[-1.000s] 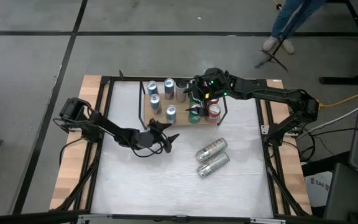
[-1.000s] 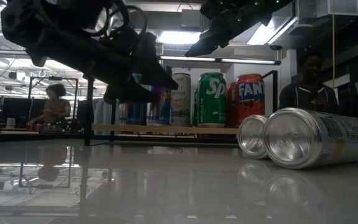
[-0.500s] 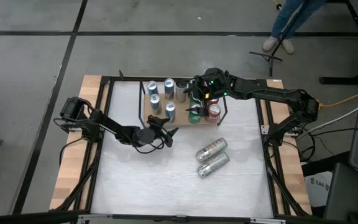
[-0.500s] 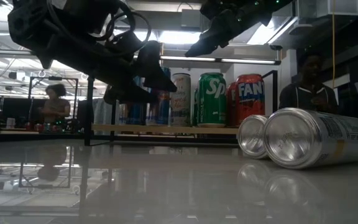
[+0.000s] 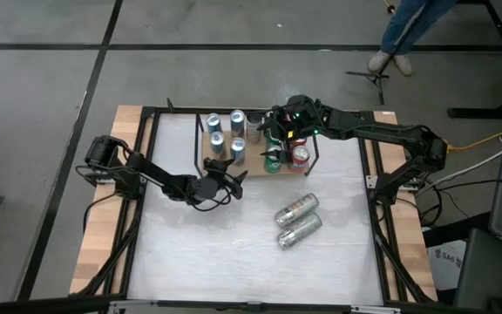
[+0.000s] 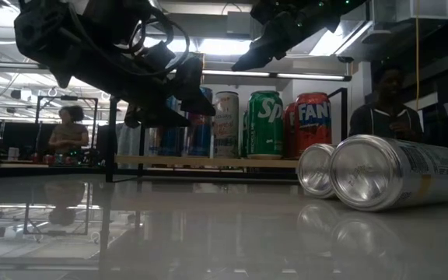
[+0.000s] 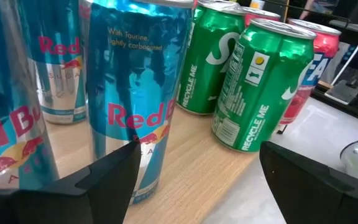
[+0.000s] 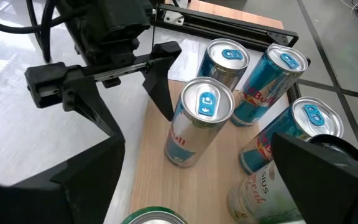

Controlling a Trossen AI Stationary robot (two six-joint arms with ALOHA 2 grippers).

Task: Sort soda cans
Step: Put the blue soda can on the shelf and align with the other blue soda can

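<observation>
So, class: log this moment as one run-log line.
left gripper: open, at blue can | right gripper: open, above tray | two silver cans: lying

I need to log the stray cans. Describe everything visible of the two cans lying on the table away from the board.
The two lying cans are plain silver metal with small print on their sides. They rest on their sides, side by side and apparently touching, on the white table, in front of the wooden board and apart from it. In the low view their round ends face the camera. Neither pincer touches them.

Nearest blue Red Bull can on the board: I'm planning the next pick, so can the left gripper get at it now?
Probably yes: the left gripper is open facing the blue can, nothing between.
</observation>
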